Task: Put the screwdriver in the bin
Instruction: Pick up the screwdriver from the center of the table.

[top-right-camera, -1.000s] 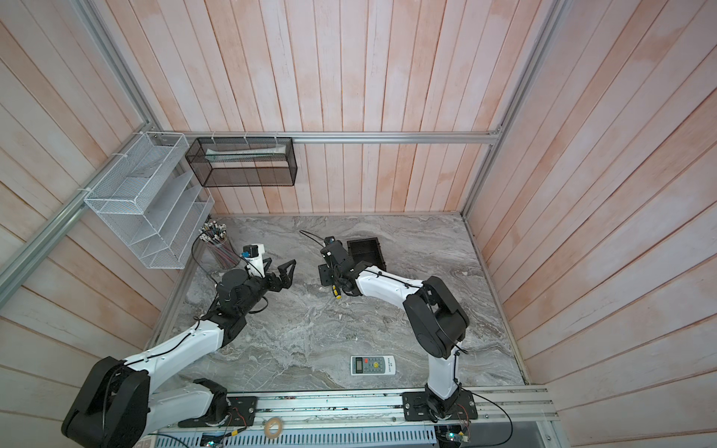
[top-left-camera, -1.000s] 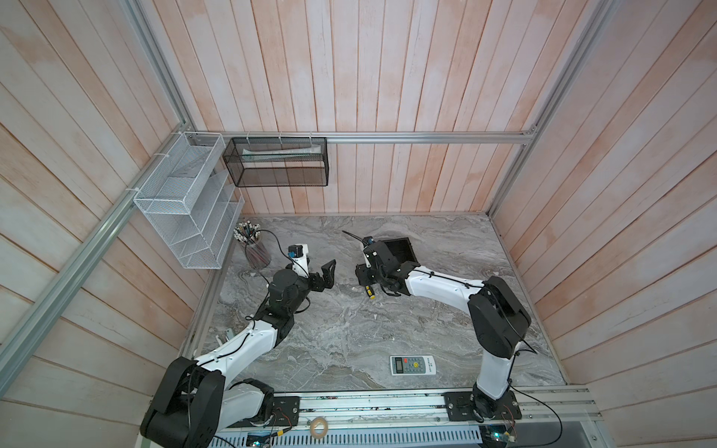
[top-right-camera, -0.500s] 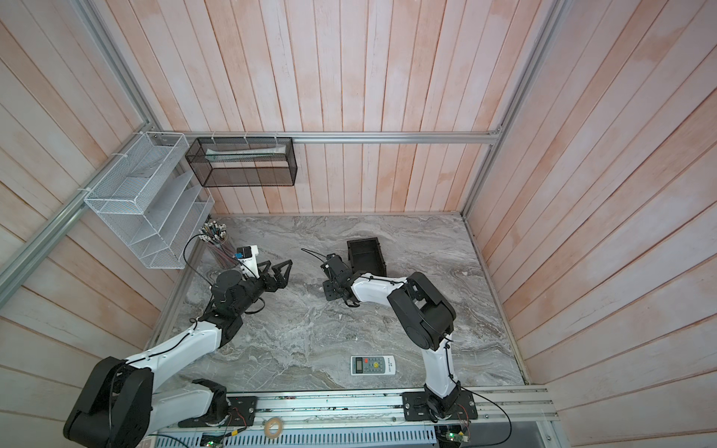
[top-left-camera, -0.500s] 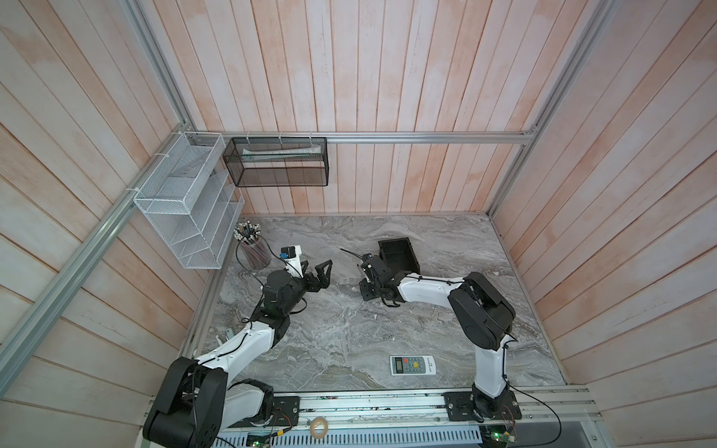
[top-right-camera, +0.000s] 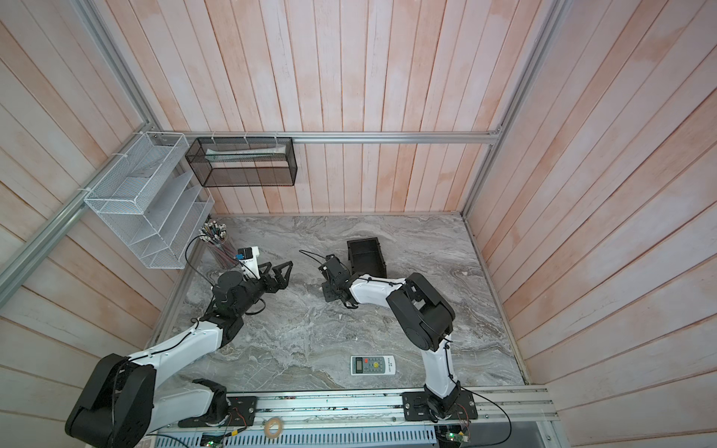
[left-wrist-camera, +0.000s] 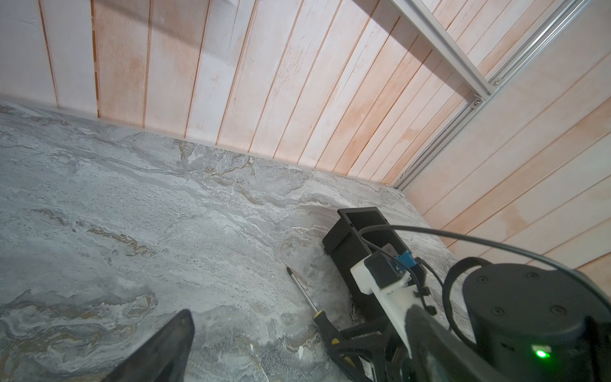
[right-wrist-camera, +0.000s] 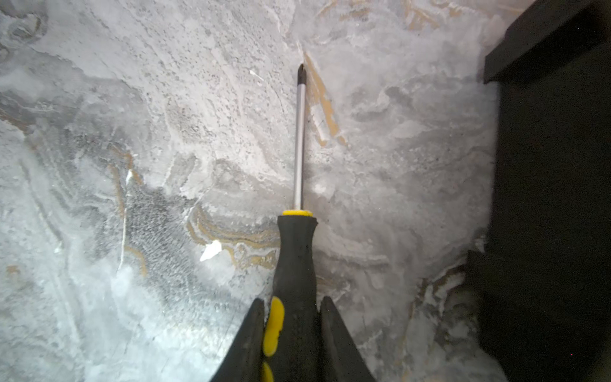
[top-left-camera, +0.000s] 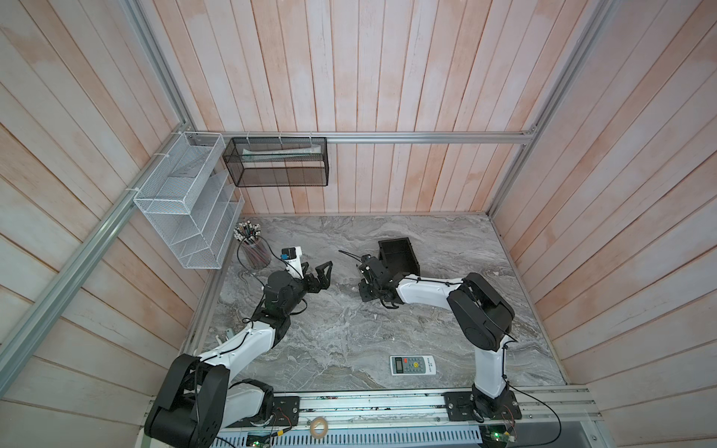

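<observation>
The screwdriver (right-wrist-camera: 296,264), black and yellow in the handle with a thin shaft (left-wrist-camera: 302,291), lies flat on the marble. Its tip points away from my right gripper (right-wrist-camera: 292,299), which is shut on the handle with one finger pressed on each side. In both top views the right gripper (top-left-camera: 365,291) (top-right-camera: 329,289) sits low over the screwdriver and hides it. Just beside it stands the bin (top-left-camera: 414,258) (top-right-camera: 364,263) (left-wrist-camera: 344,244) (right-wrist-camera: 555,165), a small black open box. My left gripper (top-left-camera: 320,273) (top-right-camera: 281,273) hovers open to the left, holding nothing.
A remote control (top-left-camera: 412,364) lies near the front edge. A cup of pencils (top-left-camera: 254,250) stands at the back left under a white wire rack (top-left-camera: 186,217). A black mesh basket (top-left-camera: 277,166) hangs on the back wall.
My right gripper's jaws have narrowed onto the screwdriver handle while the arm settled lower beside the bin. The left arm has barely moved.
</observation>
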Controlling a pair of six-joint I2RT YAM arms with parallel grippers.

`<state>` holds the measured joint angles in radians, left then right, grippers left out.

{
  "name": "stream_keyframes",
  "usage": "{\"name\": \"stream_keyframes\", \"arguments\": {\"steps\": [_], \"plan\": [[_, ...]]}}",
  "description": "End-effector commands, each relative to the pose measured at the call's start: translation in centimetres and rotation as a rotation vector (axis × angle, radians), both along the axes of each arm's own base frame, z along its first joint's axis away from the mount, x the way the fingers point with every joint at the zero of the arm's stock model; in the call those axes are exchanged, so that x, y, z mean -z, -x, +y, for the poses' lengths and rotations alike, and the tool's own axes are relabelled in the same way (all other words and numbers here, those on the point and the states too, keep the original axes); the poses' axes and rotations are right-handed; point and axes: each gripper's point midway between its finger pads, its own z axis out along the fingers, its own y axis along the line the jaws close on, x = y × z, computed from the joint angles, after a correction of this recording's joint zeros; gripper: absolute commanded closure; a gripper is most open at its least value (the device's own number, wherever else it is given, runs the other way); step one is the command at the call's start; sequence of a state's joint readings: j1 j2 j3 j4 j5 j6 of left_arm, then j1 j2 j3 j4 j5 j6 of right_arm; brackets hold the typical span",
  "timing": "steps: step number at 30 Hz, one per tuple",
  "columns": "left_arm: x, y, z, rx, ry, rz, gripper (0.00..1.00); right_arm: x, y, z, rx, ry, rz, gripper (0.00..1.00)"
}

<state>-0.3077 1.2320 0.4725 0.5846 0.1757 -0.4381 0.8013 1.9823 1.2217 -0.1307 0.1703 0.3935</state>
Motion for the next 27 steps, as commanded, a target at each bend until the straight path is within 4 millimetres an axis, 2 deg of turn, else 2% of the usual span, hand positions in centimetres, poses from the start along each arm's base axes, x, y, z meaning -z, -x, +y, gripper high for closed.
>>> {"name": "stream_keyframes", "arguments": {"steps": [1, 12, 27], "plan": [[-0.3, 0.3, 0.2, -0.001, 0.007, -0.019, 0.00, 1.9, 0.2, -1.5, 0.032, 0.087, 0.008, 0.84], [-0.4, 0.4, 0.1, 0.003, 0.014, -0.023, 0.00, 1.9, 0.7, -1.8, 0.015, 0.100, 0.010, 0.93], [-0.2, 0.3, -0.3, 0.025, 0.017, -0.015, 0.00, -1.4, 0.0, -1.4, 0.005, 0.085, -0.044, 0.99]]}}
